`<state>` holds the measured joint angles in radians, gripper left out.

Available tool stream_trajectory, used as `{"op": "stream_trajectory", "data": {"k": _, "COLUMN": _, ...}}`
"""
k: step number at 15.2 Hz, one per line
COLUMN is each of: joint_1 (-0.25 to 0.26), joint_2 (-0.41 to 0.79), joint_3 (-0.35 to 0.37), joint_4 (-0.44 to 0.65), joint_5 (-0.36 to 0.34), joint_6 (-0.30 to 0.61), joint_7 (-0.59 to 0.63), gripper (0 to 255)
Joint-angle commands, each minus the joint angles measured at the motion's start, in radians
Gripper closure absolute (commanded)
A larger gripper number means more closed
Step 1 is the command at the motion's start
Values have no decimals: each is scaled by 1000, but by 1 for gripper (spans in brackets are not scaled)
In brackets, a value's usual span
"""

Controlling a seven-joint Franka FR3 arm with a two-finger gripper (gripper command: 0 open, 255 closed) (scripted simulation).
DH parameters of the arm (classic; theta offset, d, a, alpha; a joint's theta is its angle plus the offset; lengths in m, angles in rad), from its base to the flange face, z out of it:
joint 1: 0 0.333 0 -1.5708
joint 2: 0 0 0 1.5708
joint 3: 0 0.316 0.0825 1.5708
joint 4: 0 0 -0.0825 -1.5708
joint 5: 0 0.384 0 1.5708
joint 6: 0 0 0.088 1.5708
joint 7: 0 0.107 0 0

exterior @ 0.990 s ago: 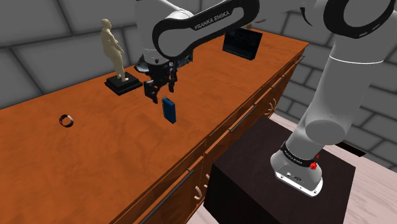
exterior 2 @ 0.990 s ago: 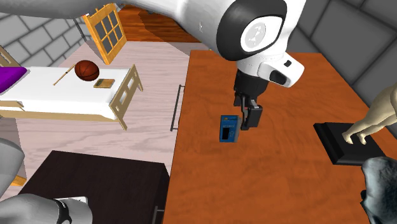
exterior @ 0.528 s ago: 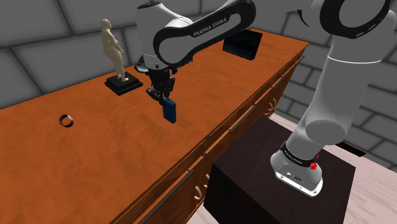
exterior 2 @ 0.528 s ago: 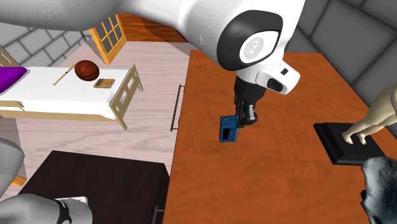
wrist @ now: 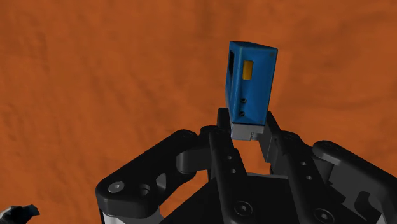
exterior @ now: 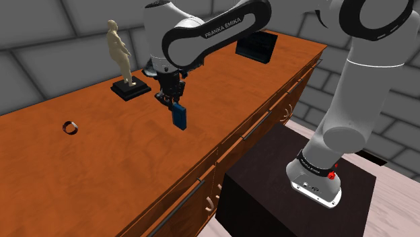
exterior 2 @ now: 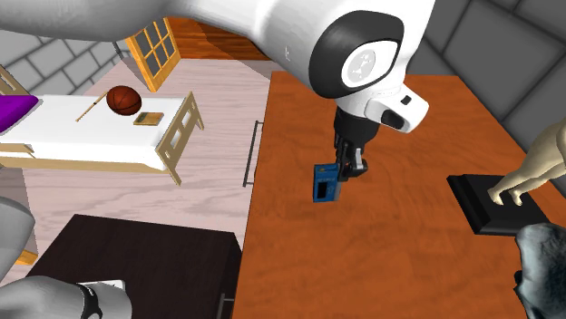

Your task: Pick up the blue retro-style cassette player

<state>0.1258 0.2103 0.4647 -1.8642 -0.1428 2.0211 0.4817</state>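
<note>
The blue cassette player [exterior: 179, 115] is a small blue box with a yellow window and a grey end. It stands a little tilted on the orange-brown wooden counter [exterior: 101, 155]. My black gripper [exterior: 169, 101] comes down on it from above and is shut on its upper grey end. In the second exterior view the player [exterior 2: 324, 184] hangs off the gripper [exterior 2: 347, 170] toward the counter's front edge. In the wrist view both fingers clasp the grey end, the gripper [wrist: 247, 127] holding the blue body [wrist: 250, 83] out over the wood.
A beige figurine [exterior: 118, 46] on a black base [exterior: 130, 87] stands to the left of the gripper in the shoulder view. A dark ring [exterior: 70, 127] lies toward the shoulder view's left. A black open case [exterior: 256, 46] sits at the counter's far end. The dark stand [exterior: 296, 195] is in front of the drawers.
One second ago the open gripper hung beside the player's top. It then dropped and shut on it, tilting the player slightly. Nothing has moved in the last half second.
</note>
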Motion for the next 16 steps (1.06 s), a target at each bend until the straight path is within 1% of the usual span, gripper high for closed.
{"op": "stream_trajectory", "data": {"k": 1, "joint_1": -1, "joint_2": -6, "joint_3": 1, "joint_4": 11, "joint_5": 4, "joint_6": -17, "joint_7": -3, "gripper": 255}}
{"op": "stream_trajectory", "data": {"k": 14, "joint_1": -3, "joint_2": -47, "joint_3": 7, "joint_4": 138, "joint_5": 30, "joint_6": -180, "joint_7": -25, "gripper": 255}}
{"op": "stream_trajectory", "data": {"k": 16, "joint_1": -3, "joint_2": -48, "joint_3": 7, "joint_4": 140, "joint_5": 30, "joint_6": -182, "joint_7": -25, "gripper": 255}}
